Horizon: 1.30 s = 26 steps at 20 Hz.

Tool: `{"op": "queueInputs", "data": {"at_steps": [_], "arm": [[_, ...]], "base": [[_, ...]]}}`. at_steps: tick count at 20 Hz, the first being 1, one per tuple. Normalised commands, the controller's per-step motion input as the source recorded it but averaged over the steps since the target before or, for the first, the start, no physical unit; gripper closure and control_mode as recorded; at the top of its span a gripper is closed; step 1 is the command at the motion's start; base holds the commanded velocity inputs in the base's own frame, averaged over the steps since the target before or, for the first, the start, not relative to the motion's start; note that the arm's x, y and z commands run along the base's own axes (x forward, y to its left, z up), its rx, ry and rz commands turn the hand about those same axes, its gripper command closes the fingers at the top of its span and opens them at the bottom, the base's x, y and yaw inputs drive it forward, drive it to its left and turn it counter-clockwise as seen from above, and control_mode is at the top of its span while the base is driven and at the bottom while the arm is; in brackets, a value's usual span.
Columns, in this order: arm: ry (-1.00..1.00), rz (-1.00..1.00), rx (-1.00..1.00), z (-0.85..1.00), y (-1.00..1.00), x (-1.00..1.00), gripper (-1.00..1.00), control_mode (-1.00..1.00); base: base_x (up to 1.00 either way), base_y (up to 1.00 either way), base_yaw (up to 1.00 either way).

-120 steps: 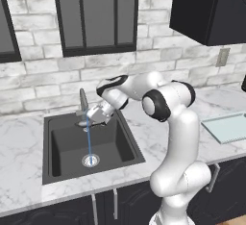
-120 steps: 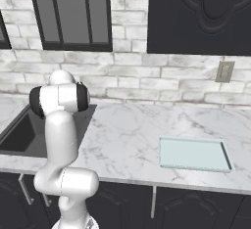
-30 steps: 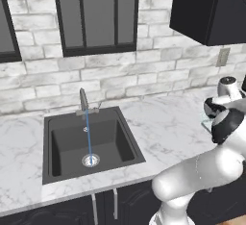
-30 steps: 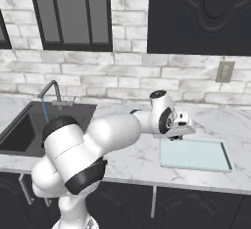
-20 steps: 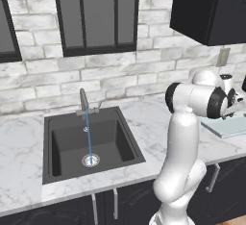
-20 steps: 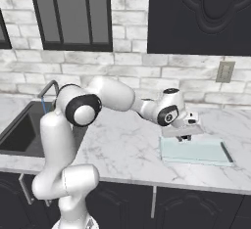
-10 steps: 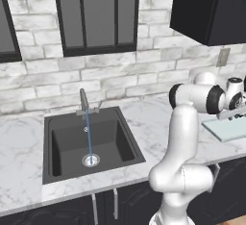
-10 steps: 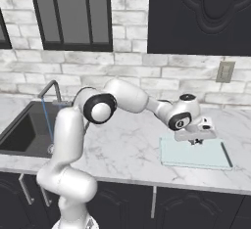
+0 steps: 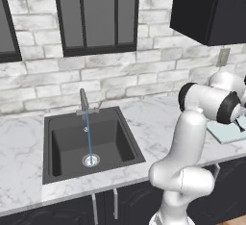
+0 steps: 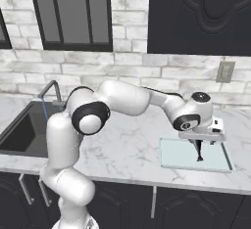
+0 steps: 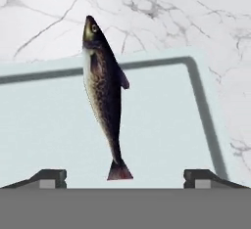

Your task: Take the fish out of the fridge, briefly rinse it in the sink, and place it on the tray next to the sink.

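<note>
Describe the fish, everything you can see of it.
The fish is slim, with a dark speckled back, paler belly, yellowish head, small side fin and reddish tail. It hangs head-down beneath the gripper, over the pale blue-green tray. The finger tips stand wide apart, away from its tail; whether it touches the tray is unclear.

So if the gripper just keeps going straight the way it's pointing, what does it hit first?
The fish below the gripper would most likely meet the tray first, head down. Gap unclear.
</note>
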Motion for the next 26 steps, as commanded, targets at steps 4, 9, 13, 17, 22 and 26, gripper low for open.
{"op": "queueInputs", "data": {"at_steps": [4, 9, 13, 17, 22, 26], "arm": [[-0.42, -0.03, -0.1, 0.49, 0.88, -1.0, -1.0, -1.0], [-0.42, 0.0, -0.18, 0.23, 1.0, -1.0, -1.0, -1.0], [-0.39, 0.0, -0.2, 0.47, 1.0, -0.57, -1.0, -1.0], [-0.29, 0.0, -0.15, 0.77, 1.0, -0.05, -1.0, -1.0], [-0.19, 0.07, -0.09, 0.77, 1.0, 0.0, -1.0, -1.0], [-0.03, 0.16, -0.06, 0.84, 1.0, 0.0, -1.0, -1.0]], "base": [[0.0, 0.0, 0.0], [0.0, 0.0, 0.0], [0.0, 0.0, 0.0], [0.0, 0.0, 0.0], [0.0, 0.0, 0.0], [0.0, 0.0, 0.0]]}}
